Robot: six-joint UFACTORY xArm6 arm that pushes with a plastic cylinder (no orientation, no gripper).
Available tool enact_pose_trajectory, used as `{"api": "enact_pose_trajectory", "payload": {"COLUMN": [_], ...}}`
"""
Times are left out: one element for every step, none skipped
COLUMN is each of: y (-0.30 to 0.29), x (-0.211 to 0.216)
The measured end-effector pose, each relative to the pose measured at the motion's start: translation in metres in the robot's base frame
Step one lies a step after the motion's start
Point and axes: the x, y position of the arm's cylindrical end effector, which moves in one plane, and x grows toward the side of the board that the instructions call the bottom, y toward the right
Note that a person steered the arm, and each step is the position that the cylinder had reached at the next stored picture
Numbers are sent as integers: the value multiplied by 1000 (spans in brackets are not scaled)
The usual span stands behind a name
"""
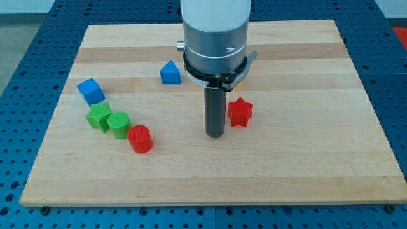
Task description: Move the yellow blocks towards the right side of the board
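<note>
Red star block (240,112) just right of my tip (215,135) — apart; no pincer fitted — bare rod.

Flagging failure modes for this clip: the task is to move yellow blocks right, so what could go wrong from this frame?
1. Only a sliver of yellow block is visible on the board; the rest is hidden behind the arm, so my tip might not find its target.
2. My tip sits just to the view's left of the red star; a rightward sweep would likely shove it instead.
3. The green blocks and red cylinder are clustered, so passing through could scatter them.
</note>
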Motion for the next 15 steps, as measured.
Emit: {"api": "enact_pose_trajectory", "payload": {"y": [41,41,7,-49,-54,-64,-64,-52,-51,-57,-71,-72,-51,-47,-46], "x": [-21,-21,-21,-22,-23,-42,-75,-97,-101,-123,-124,-126,-126,-126,-124]}}
